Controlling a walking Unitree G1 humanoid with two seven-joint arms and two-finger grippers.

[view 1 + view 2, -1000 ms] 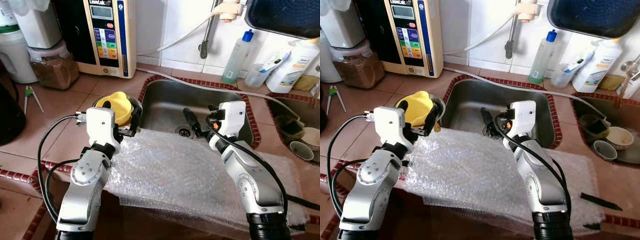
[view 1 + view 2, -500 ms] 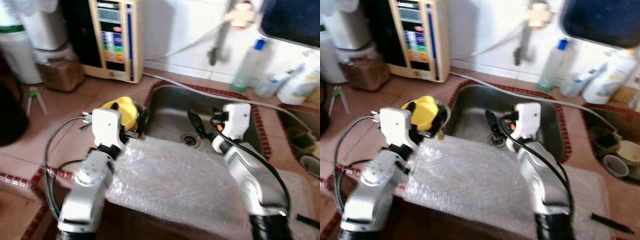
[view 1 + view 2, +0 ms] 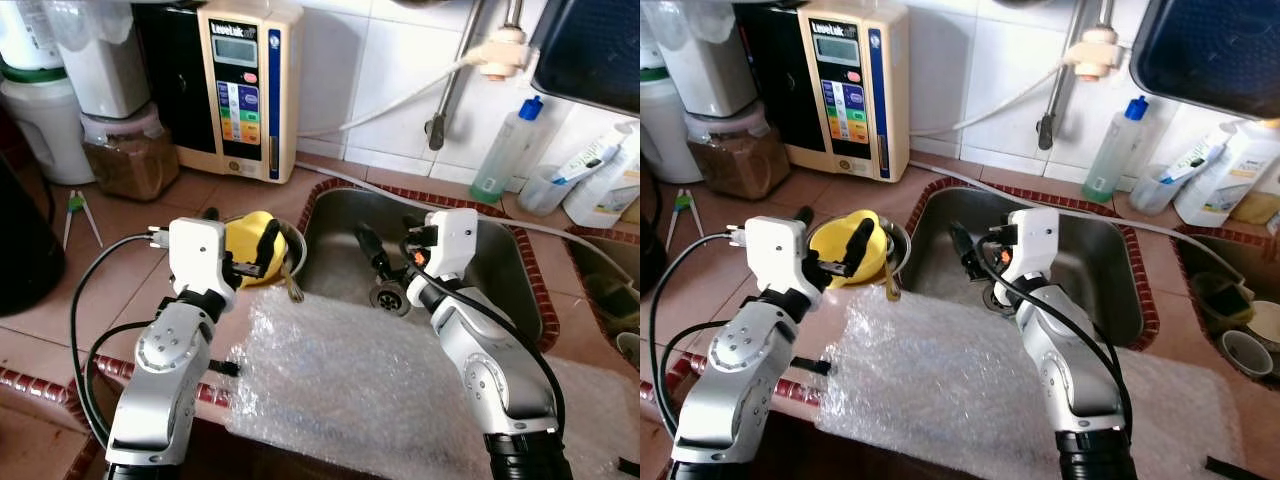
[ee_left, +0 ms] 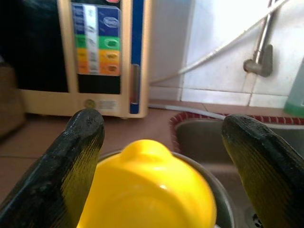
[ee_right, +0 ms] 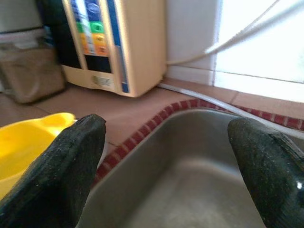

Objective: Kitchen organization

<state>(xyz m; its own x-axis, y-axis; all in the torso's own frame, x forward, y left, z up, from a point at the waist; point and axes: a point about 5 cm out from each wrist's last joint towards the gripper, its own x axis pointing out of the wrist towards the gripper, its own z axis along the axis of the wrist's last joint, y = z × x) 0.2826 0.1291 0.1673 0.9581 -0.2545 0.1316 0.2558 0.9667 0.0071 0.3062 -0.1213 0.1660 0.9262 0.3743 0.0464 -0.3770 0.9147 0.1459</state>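
A yellow plastic lid (image 3: 246, 243) lies in a metal bowl (image 3: 296, 247) on the tiled counter, just left of the steel sink (image 3: 500, 280). My left gripper (image 3: 240, 232) is open, with one black finger on each side of the yellow lid (image 4: 147, 190) and slightly above it. A spoon handle (image 3: 291, 289) sticks out over the bowl's rim. My right gripper (image 3: 390, 237) is open with nothing between its fingers, hovering over the sink's left half near the drain (image 3: 388, 297). A sheet of bubble wrap (image 3: 380, 390) covers the counter's front edge below both arms.
A beige water ionizer (image 3: 245, 90) and a jar of brown powder (image 3: 125, 150) stand at the back left. Green-handled tongs (image 3: 75, 205) lie on the tiles. Bottles (image 3: 510, 150) and a hose (image 3: 400, 100) line the wall behind the sink. A dark tray (image 3: 590, 50) hangs at the upper right.
The whole picture has shifted and was blurred half a second ago, so the camera moved. Both grippers stay open, the left by the yellow lid and the right over the sink.
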